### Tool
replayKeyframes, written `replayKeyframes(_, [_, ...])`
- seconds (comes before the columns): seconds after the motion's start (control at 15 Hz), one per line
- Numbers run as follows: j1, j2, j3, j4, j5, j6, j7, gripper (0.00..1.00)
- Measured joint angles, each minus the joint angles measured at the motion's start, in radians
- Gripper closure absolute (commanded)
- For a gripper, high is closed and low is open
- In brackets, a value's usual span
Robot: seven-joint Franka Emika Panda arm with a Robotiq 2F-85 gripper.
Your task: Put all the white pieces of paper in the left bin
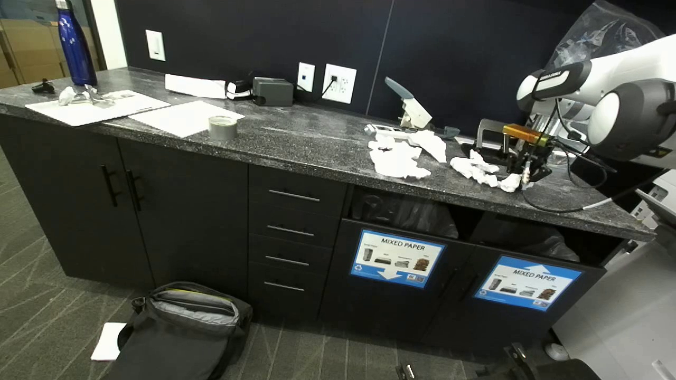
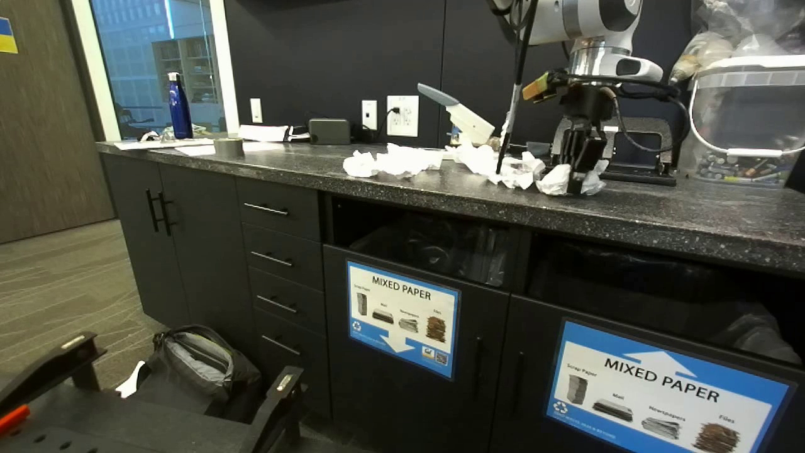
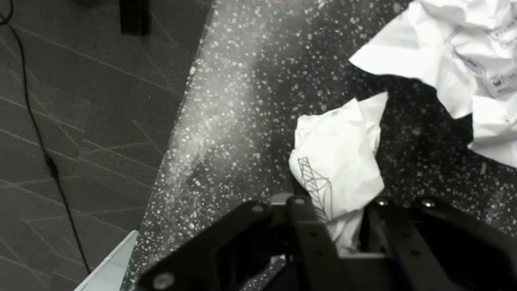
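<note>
Dark speckled desk (image 1: 296, 138) runs across the frame in both exterior views, black wall (image 1: 253, 37) behind, black cabinets (image 1: 195, 221) below, patterned grey carpet (image 1: 31, 264) lower left. Blue bottle (image 1: 76, 47) stands upright at upper left, tape roll (image 1: 222, 129) to the right of it; open bag (image 1: 185, 338) on the floor, lower left. In an exterior view, clear bucket (image 2: 736, 119) upper right. Left bin (image 1: 406, 214) shows as a liner in the opening under the desk edge, above a MIXED PAPER sign (image 1: 397, 258), right of centre. My gripper (image 3: 340, 205) enters from the bottom of the wrist view, fingers part-way apart, one each side of a crumpled white piece (image 3: 343, 157), its lower end between them; can't tell if I'm clamping it. Long axis runs bottom to top of the frame, roughly along my fingers; pointed corner aims upper right, line drawing (image 3: 317, 186) on the lower left. Another crumpled sheet (image 3: 436, 60) lies upper right, apart from mine. In both exterior views my piece is right of centre near the desk's front edge, right end of the scattered white pieces (image 2: 402, 160).
</note>
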Motion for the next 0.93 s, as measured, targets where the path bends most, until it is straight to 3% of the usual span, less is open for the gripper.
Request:
replayKeyframes(0.4, [0.024, -0.103, 0.005, -0.097, -0.022, -0.078, -0.209, 0.81])
replayKeyframes(0.93, [0.044, -0.35, 0.107, -0.47, -0.016, -0.087, -0.551, 0.85])
